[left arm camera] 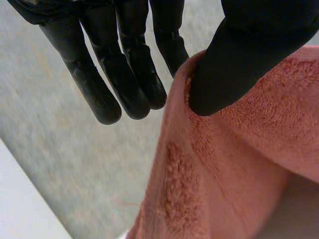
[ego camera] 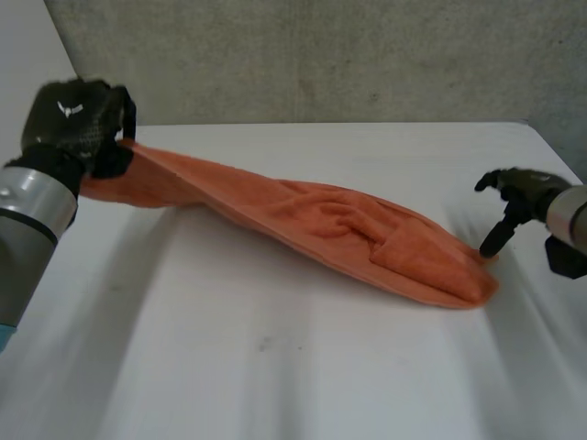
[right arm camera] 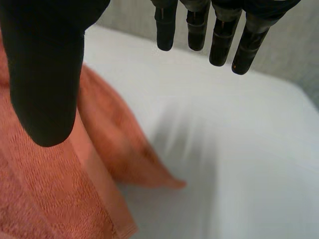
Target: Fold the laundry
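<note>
An orange towel (ego camera: 348, 229) stretches in a long bunched band across the white table (ego camera: 275, 367), from the far left to the right. My left hand (ego camera: 73, 124) holds its left end raised off the table. In the left wrist view the thumb (left arm camera: 239, 55) pinches the towel's edge (left arm camera: 239, 164) against the fingers (left arm camera: 134, 74). My right hand (ego camera: 518, 188) hovers just beyond the towel's right end, open, with the thumb pointing down close to that corner. In the right wrist view its thumb (right arm camera: 45, 64) and straight fingers (right arm camera: 219, 35) stand apart above the towel's corner (right arm camera: 45, 189), holding nothing.
A grey wall (ego camera: 321, 55) rises behind the table's far edge. The near half of the table (right arm camera: 239, 149) is bare white surface with soft shadows.
</note>
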You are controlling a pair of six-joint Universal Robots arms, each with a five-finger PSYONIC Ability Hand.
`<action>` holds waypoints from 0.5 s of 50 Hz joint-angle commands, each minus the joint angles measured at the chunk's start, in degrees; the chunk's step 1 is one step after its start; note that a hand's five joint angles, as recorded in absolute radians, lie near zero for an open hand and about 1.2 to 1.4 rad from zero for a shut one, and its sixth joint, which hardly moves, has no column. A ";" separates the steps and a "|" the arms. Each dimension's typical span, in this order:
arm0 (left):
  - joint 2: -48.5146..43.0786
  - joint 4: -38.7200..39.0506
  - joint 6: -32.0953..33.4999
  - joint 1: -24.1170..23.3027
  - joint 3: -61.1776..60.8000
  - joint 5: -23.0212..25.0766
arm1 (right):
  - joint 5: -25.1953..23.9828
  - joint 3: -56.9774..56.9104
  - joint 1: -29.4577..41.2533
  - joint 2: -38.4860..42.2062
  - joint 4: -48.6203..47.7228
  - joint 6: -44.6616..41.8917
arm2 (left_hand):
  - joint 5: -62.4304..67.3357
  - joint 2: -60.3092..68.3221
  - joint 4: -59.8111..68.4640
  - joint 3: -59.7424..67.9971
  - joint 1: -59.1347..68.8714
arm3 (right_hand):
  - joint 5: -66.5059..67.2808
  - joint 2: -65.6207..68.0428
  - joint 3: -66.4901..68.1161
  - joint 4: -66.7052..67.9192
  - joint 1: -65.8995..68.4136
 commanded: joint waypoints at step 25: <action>3.47 -15.50 -6.86 -8.41 27.49 -0.88 | -15.34 30.90 8.41 -17.43 -17.59 8.23 | 14.80 11.33 11.52 11.62 14.89 | 2.01 3.01 3.45 2.49 3.95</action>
